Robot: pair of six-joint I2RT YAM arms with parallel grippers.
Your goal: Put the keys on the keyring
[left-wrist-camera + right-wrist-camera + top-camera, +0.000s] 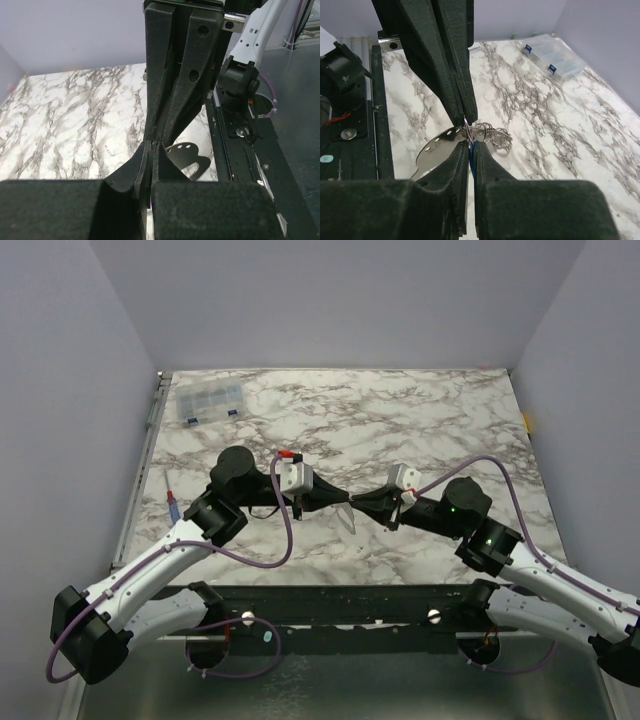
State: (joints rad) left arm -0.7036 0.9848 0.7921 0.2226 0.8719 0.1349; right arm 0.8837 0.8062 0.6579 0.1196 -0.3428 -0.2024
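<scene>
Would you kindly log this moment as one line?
left gripper shut, grip unclear | right gripper shut on blue-headed key | keyring hanging beside key

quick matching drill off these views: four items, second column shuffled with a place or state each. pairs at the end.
1 clear compartment box
2 screwdriver
3 keyring
4 right gripper

A shut on the blue-headed key
B along the left edge of the table
C silvery coils, mid-table
D far left corner of the table

Pairs: 1-D, 2-B, 3-C, 4-A
</scene>
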